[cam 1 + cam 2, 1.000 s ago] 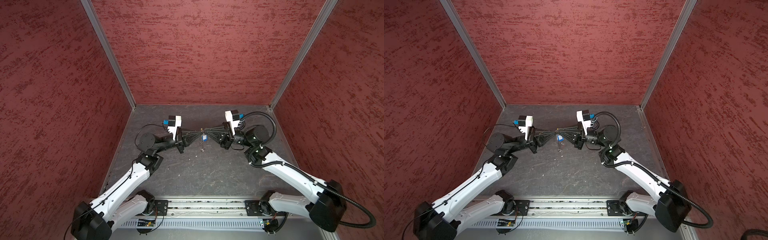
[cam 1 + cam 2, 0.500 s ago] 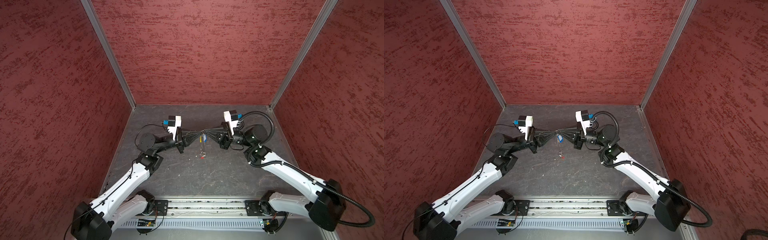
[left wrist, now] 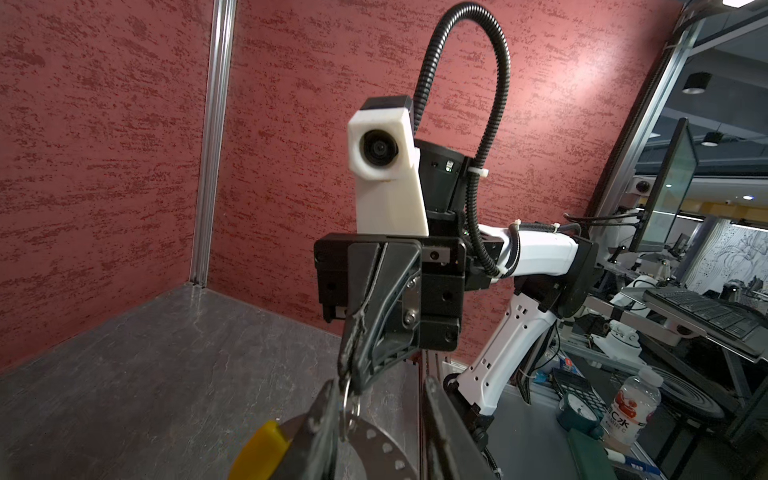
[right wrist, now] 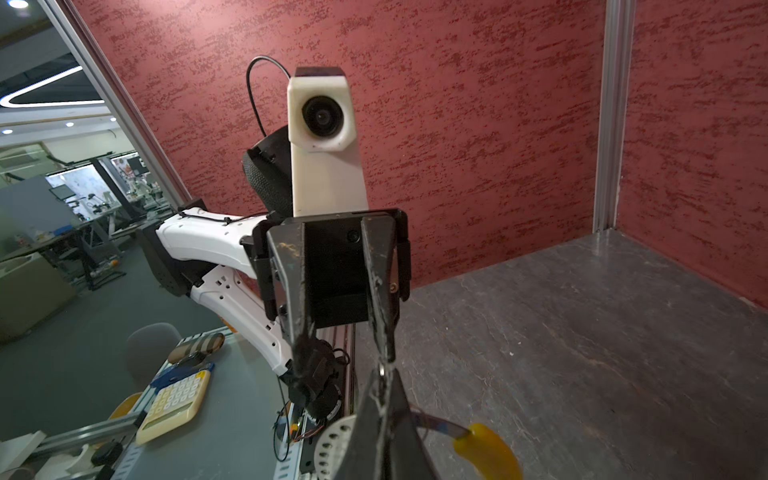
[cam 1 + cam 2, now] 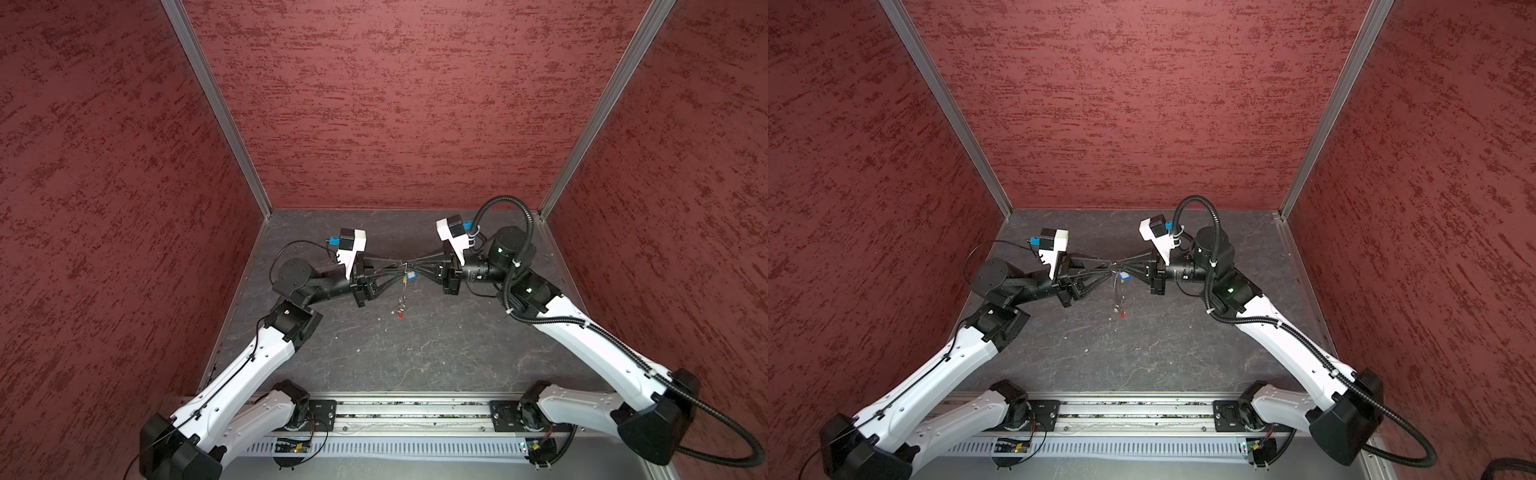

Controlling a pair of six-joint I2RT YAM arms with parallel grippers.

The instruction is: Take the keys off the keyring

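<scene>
While the right gripper (image 5: 410, 264) clamps the keyring (image 5: 403, 289) at its top, it hangs straight down, red key (image 5: 400, 316) lowest; left gripper (image 5: 400, 269) gapes alongside.

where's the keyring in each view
In a top view: keyring hangs mid-picture from the right claw.
In a top view: keyring likewise, slightly left of centre.
Left wrist: its yellow segment, foreground, under the right claw.
Right wrist: yellow segment, foreground, beside the right claw.
Shared landmark: the shut right claw gripping it.

The left gripper (image 4: 345, 345) has its jaws apart. The right gripper (image 3: 351, 370) is squeezed tight, pointing straight at it, tips almost touching.
</scene>
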